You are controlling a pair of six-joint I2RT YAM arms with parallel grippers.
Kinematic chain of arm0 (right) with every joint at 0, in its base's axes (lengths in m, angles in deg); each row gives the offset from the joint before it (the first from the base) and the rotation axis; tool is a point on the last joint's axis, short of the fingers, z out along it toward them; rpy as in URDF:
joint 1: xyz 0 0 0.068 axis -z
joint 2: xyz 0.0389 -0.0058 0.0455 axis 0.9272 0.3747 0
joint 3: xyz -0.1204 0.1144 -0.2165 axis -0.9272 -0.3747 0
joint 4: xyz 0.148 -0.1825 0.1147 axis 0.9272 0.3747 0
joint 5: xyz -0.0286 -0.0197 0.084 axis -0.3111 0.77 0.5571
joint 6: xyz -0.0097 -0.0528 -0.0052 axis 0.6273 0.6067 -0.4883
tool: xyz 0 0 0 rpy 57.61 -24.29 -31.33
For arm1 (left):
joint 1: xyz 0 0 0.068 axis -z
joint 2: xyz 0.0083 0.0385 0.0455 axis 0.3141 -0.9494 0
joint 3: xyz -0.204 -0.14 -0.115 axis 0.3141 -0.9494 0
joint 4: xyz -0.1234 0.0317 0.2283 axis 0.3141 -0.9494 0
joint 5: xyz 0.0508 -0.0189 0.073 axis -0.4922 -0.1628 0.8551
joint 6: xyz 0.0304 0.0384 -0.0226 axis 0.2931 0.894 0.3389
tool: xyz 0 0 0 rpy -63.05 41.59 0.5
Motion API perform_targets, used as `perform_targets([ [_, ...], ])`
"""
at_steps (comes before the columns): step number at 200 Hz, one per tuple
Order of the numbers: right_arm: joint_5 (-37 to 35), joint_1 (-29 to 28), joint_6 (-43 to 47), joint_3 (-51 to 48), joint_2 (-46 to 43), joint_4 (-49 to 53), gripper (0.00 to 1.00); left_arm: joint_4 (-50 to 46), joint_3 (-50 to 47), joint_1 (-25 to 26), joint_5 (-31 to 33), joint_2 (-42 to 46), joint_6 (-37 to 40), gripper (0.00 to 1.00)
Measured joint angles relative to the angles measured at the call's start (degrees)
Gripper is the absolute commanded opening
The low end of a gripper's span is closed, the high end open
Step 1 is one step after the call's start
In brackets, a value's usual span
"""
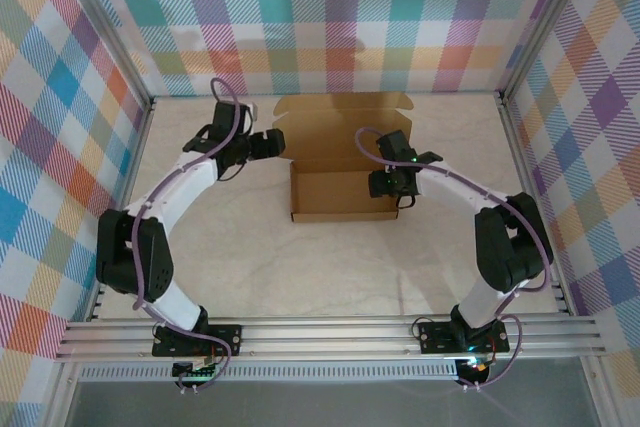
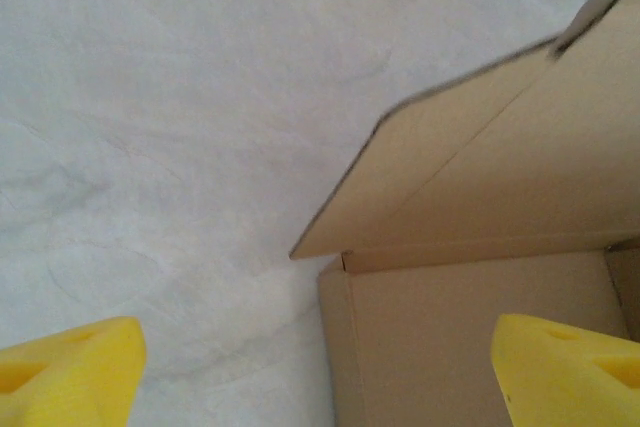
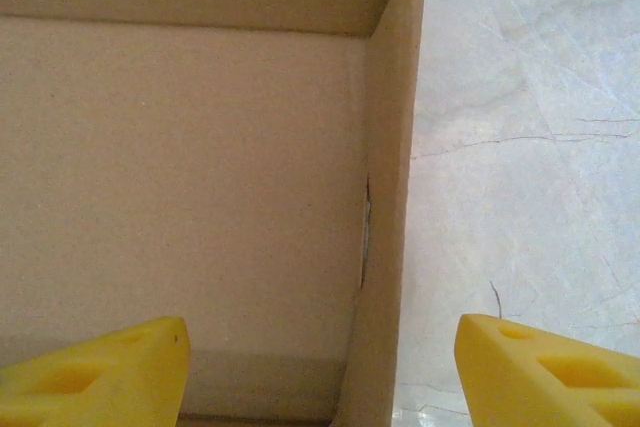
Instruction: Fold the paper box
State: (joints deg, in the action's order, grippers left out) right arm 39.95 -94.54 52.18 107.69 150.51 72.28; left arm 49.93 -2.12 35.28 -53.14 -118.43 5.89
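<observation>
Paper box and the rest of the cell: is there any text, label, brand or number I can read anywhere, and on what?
No readable text anywhere.
The paper box: plain brown cardboard, with no print on any face that shows.
The plaid walls: pattern only, no words or signs.
The small board under the left arm's base: too small to tell whether it carries markings.

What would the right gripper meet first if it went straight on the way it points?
Probably the paper box: its upright side wall stands between the right gripper's open fingers, which would straddle it, one inside, one over the table. How far off is unclear.
</observation>
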Motion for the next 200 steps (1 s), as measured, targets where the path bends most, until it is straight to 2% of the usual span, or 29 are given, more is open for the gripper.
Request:
perform_targets([
  [41, 0.2, 0.3, 0.1, 0.5, 0.5, -0.3, 0.72, -4.7, -0.9, 8.1, 7.3, -2.5, -6.3, 0.76],
  [73, 0.6, 0.3, 0.1, 0.5, 0.5, -1.5, 0.73, -6.2, -1.0, 12.7, 11.0, -7.6, -11.1, 0.62],
  [100, 1.3, 0.3, 0.1, -0.2, 0.5, -2.6, 0.73, -7.5, -0.3, 13.9, 11.8, -13.4, -13.5, 0.52],
  [116, 1.3, 0.3, 0.1, -0.9, 0.5, -3.0, 0.73, -8.5, 0.8, 14.1, 12.2, -16.4, -14.3, 0.41],
  [146, 1.3, 0.3, 0.1, -1.7, 0.5, -3.1, 0.73, -10.0, 3.2, 14.4, 12.7, -19.5, -14.5, 0.26],
  [150, 1.3, 0.3, 0.1, -1.7, 0.5, -3.1, 0.73, -10.1, 3.4, 14.5, 12.9, -19.8, -14.4, 0.21],
  [163, 1.3, 0.3, 0.1, -1.7, 0.5, -3.2, 0.73, -10.6, 4.2, 14.5, 13.6, -20.5, -14.3, 0.15],
  [178, 1.3, 0.3, 0.3, -1.7, 0.5, -3.3, 0.73, -11.4, 4.8, 14.7, 14.4, -20.7, -14.3, 0.00],
  [200, 1.3, 0.3, 0.3, -1.7, 0.5, -3.3, 0.73, -12.4, 5.3, 14.8, 16.1, -21.0, -13.7, 0.00],
])
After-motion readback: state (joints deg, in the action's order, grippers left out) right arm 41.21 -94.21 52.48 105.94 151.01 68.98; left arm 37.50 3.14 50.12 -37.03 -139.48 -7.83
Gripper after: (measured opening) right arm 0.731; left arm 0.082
